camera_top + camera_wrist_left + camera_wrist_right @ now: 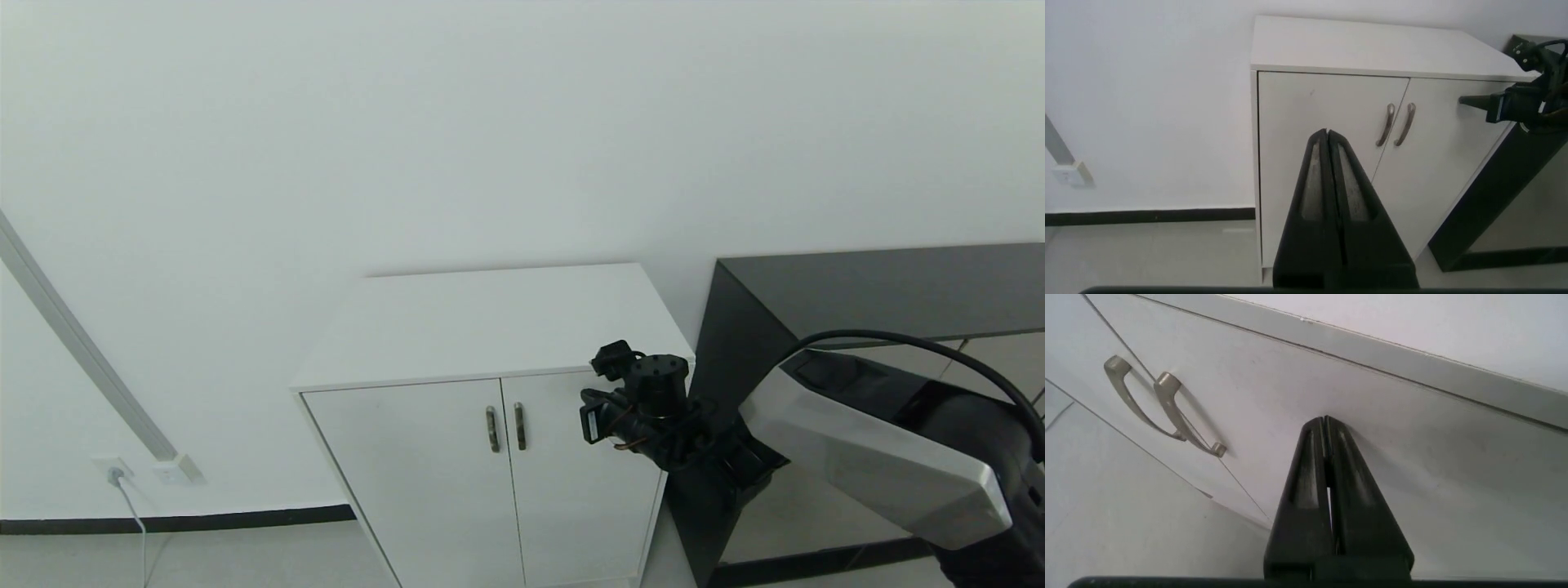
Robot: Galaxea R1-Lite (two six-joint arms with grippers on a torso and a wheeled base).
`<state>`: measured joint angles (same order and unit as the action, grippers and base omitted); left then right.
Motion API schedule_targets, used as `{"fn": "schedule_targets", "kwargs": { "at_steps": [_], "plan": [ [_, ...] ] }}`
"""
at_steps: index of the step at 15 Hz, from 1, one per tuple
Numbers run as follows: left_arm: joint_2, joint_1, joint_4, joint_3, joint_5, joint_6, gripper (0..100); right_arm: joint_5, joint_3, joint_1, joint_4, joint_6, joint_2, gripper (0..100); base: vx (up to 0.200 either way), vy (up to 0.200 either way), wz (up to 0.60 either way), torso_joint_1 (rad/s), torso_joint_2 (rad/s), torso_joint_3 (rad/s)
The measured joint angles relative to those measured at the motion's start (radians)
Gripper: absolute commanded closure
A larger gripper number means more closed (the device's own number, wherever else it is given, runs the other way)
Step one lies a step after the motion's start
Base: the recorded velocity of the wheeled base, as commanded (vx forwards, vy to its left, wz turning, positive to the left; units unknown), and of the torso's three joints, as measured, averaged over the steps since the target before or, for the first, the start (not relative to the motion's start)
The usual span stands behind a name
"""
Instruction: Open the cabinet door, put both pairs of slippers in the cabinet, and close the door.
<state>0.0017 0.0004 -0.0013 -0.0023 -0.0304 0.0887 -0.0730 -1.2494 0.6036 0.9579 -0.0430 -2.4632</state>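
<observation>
The white cabinet (490, 327) stands against the wall with both doors closed. Two metal handles (505, 427) sit side by side at the seam between the doors. My right gripper (588, 423) is shut and hangs close in front of the right door (1437, 449), to the right of the handles (1167, 408). Its closed tips (1325, 425) point at the door panel, holding nothing. My left gripper (1327, 137) is shut and empty, held back from the cabinet (1323, 106) and facing the left door. The right gripper (1478, 103) also appears beside the right door's upper edge.
A dark, low piece of furniture (882, 286) stands directly right of the cabinet, almost touching it. A wall socket with a white cable (114, 472) and a slanted wall trim (73, 343) are at the left. Pale floor lies before the cabinet.
</observation>
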Motion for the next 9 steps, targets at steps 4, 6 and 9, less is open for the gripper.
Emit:
{"fn": "schedule_targets", "kwargs": {
  "at_steps": [4,6,9],
  "plan": [
    [0.000,0.001,0.000,-0.001,0.000,0.000,100,-0.002,0.018,0.000,0.007,-0.001,0.012,100,0.000,0.000,0.00,0.000,0.00,0.000],
    [0.000,0.001,0.000,-0.001,0.000,0.000,100,-0.003,0.069,0.000,0.008,-0.001,0.053,100,0.000,0.000,0.00,0.000,0.00,0.000],
    [0.000,0.001,0.000,0.000,0.000,0.000,100,-0.007,0.186,0.003,0.033,-0.001,0.148,100,0.000,0.000,0.00,0.000,0.00,0.000]
  ]
}}
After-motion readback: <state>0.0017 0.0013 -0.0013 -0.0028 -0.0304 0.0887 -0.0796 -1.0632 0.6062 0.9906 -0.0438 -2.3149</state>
